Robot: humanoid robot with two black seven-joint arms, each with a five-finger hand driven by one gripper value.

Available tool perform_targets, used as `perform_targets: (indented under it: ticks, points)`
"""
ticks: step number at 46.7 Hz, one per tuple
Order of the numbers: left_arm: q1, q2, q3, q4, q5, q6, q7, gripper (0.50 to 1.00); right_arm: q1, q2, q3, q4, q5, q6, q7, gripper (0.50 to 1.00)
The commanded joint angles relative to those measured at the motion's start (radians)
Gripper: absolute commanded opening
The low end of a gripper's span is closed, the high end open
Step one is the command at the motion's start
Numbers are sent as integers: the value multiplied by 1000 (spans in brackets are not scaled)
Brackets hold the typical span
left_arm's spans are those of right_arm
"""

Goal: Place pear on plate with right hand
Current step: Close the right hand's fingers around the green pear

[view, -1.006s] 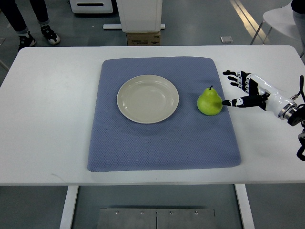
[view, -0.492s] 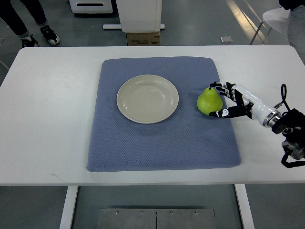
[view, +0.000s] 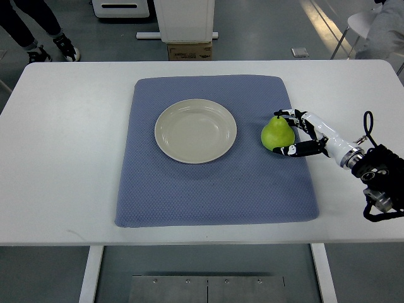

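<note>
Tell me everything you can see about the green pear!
The pear is yellow-green and smooth-looking, with a small dark stem at its top. It sits on the blue mat, to the right of the empty plate, not touching it. The right hand wraps around its right side, fingers curling behind it and a thumb in front, touching it.

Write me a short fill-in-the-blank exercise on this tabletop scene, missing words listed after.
1. The pear sits on the blue mat, to the ____ of the plate in the picture.
2. The fingers of the right hand curl around the ____.
3. The plate holds ____.
4. The pear's colour is ____.

Missing words: right; pear; nothing; green
</note>
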Motion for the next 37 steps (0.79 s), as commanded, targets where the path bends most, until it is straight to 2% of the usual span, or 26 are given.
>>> perform_targets:
  ticks: [1, 22, 30, 37]
  points:
    - [0, 0, 0, 0, 0, 0, 0, 1000, 0, 3, 0, 0, 0, 0, -1, 910]
    - [0, 0, 0, 0, 0, 0, 0, 1000, 1, 4, -2, -8, -29, 0, 1, 866]
    - [2, 0, 0, 0, 0, 0, 0, 1000, 1, 4, -9, -8, -54, -2, 2, 703]
    - [0, 0, 0, 0, 0, 0, 0, 1000, 8, 4, -34, -8, -72, -39, 10, 583]
